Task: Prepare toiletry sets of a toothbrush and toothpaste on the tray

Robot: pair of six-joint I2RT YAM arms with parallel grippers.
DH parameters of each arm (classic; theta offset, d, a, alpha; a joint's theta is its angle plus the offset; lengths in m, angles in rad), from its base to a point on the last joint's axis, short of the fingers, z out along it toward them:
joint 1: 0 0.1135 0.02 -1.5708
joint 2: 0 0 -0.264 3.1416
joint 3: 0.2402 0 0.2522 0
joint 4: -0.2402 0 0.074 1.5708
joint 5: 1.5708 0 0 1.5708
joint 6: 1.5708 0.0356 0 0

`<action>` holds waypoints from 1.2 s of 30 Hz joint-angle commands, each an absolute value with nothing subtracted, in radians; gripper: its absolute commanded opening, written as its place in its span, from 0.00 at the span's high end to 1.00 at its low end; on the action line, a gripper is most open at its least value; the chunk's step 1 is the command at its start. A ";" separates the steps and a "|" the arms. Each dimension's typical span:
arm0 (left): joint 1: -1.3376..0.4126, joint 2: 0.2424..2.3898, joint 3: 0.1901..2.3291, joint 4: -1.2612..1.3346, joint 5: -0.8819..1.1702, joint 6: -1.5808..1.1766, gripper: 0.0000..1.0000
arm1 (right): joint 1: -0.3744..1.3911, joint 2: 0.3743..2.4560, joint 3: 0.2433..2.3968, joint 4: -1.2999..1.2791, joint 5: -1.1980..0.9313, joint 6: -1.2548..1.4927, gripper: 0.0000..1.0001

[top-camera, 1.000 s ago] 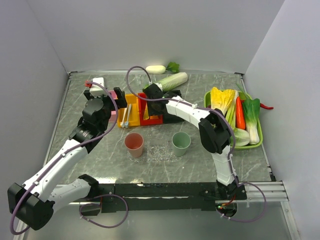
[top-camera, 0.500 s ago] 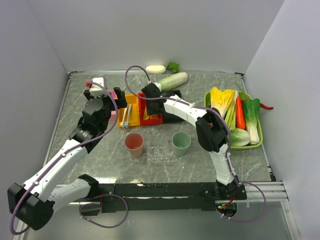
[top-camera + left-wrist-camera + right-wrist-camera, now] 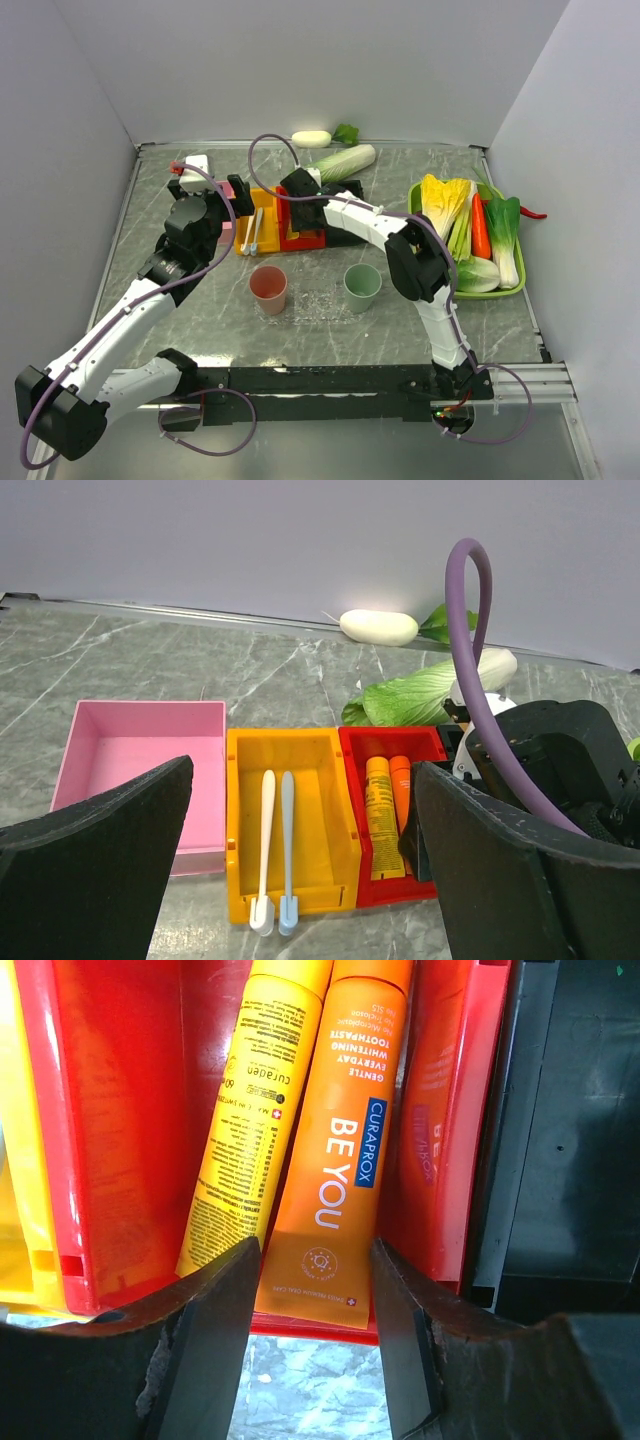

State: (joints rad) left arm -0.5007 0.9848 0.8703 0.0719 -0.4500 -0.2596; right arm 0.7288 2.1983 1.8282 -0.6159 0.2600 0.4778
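Standing by the table (image 3: 400, 330), I see the right gripper (image 3: 315, 1250) reaching down into the red bin (image 3: 130, 1140), which sits toward the far edge, a little left of the middle. Its two fingers (image 3: 215, 1330) stand about half apart, one on each side of the flat crimped end of the orange toothpaste tube (image 3: 340, 1160). They are just beside the edges of the tube, but I cannot tell if they really press on it or only stand around it. The yellow-orange toothpaste tube (image 3: 250, 1110) lies next to it in the same bin, on the side of the yellow bin (image 3: 330, 820). In that yellow bin the two toothbrushes (image 3: 267, 820) lie side by side, their heads pointing to the near edge of the table. The pink bin (image 3: 140, 770) touches the yellow one on its other side. The left gripper (image 3: 232, 195) hangs above the pink and yellow bins with its jaws spread very wide and nothing between them (its dark fingers (image 3: 90, 880) frame the whole row of bins in the wrist view). The clear tray (image 3: 318, 298) lies closer to the near edge, between the pink cup (image 3: 268, 290) and the green cup (image 3: 362, 285), well apart from both grippers. The green vegetable tray (image 3: 520, 285) is at the right edge.
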 commanded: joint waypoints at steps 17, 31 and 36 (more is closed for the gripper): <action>-0.500 0.996 0.888 0.112 -0.433 -0.270 0.03 | 0.744 2.267 1.861 -0.624 0.304 0.492 0.48; -0.500 1.002 0.888 0.112 -0.426 -0.275 0.03 | 0.756 2.310 1.890 -0.664 0.322 0.506 0.48; -0.500 1.005 0.888 0.112 -0.422 -0.276 0.03 | 0.756 2.322 1.894 -0.664 0.305 0.508 0.47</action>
